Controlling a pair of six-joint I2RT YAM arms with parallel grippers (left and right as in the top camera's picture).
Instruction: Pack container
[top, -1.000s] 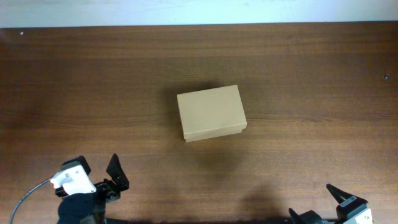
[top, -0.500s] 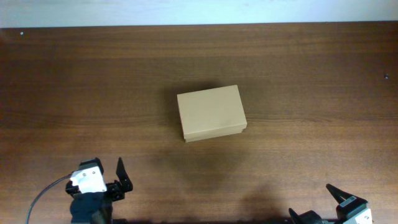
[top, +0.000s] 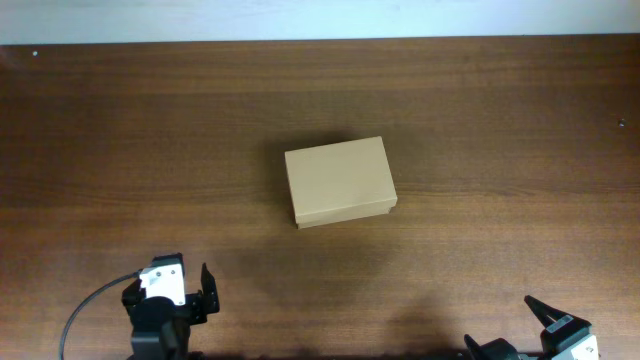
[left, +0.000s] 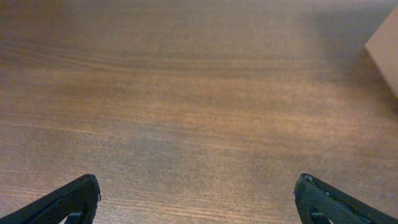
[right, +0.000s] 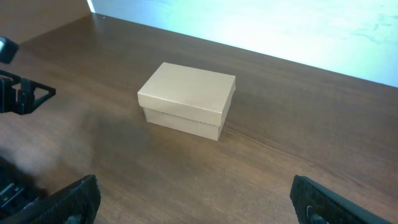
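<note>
Left gripper (left: 199, 200): jaws spread wide, nothing between them, only bare wood grain of the table (left: 186, 112) under and ahead of the fingers. Its two dark fingertips (left: 78, 194) sit at the bottom corners of the left wrist view, well apart from each other. In the overhead view this gripper sits close to the near table edge, with a grey cable (top: 85, 312) curving off behind it to its left. Right gripper (right: 196, 200): also wide open and holding nothing, with both fingertips low in the corners of its own view and clear of the table surface. In the overhead view it sits at the near edge, only partly in frame. The two grippers are well apart, neither touching anything. Container (top: 339, 182): tan-brown cardboard box, lid down and closed, standing flat on the table, turned slightly off square to the table edge. Relative to the left gripper it lies ahead and off to the right, well apart; only one pale corner of it enters the upper right of the left wrist view. Relative to the right gripper it lies ahead and a little to the left, well apart, and the whole box shows, with the lid's edge overlapping the base on the sides facing the camera. The left arm (right: 18, 93) shows as a dark shape at the left edge of the right wrist view, to the left of the box. Beyond the container, the table runs on bare to its far edge, where a pale wall (top: 300, 18) begins.
</note>
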